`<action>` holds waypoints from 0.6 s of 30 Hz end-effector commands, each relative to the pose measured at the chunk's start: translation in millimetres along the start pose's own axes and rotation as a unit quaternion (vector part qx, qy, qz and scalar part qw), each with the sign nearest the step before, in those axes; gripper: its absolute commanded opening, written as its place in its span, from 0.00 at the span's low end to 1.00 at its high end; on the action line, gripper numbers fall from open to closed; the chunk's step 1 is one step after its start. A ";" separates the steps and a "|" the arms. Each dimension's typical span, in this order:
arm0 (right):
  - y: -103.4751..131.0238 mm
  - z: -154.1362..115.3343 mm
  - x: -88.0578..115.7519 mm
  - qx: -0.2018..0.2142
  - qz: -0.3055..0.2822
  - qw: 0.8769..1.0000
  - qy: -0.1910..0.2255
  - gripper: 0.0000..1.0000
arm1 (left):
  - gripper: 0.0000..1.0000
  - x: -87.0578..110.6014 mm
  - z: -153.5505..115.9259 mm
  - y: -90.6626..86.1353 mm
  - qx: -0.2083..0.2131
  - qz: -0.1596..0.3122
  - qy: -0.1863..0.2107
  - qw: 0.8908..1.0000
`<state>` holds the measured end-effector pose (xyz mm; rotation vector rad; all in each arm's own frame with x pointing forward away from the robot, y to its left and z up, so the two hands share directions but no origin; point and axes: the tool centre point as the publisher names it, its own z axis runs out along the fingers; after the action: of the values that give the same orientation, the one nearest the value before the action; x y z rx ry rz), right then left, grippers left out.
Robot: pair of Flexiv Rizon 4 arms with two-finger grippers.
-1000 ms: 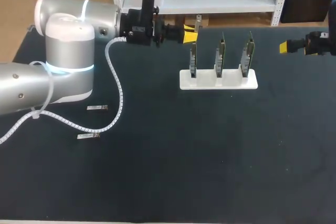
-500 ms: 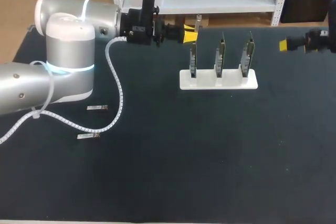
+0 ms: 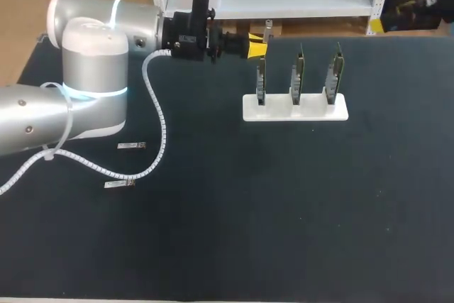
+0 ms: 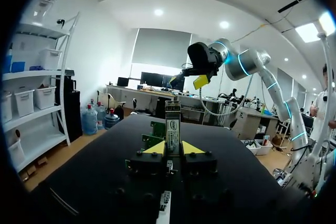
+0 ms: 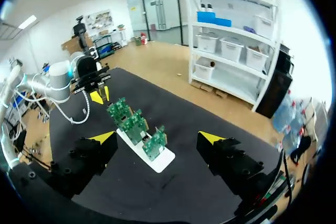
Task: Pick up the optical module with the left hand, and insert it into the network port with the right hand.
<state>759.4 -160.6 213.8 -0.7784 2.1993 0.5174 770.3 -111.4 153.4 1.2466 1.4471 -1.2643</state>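
- The left gripper [image 4: 172, 148], at upper centre of the head view, is clamped on a slim silver optical module [image 4: 172, 127] that juts out past its yellow tips.
- The right gripper [image 5: 157, 139], at the head view's upper right, has its fingers spread wide.
- A white rack [image 3: 294, 108] holds three upright green circuit boards [image 3: 296, 76] right of centre, near the left gripper.
- Two small silver spare modules [image 3: 131, 146] lie flat at the left of the black table [image 3: 234, 246].

The table [image 3: 284, 211] is matt black, the stand [image 3: 313, 113] smooth white plastic, the optical module [image 4: 172, 127] shiny metal.
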 end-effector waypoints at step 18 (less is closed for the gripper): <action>59.9 66.5 -24.9 -0.463 -0.229 0.854 0.054 1.00 | 0.00 0.1 0.7 1.6 0.001 0.000 0.000 1.000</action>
<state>759.2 -73.3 199.4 -1.3803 1.9159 0.7511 770.3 -111.4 153.4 1.2466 1.4471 -1.2643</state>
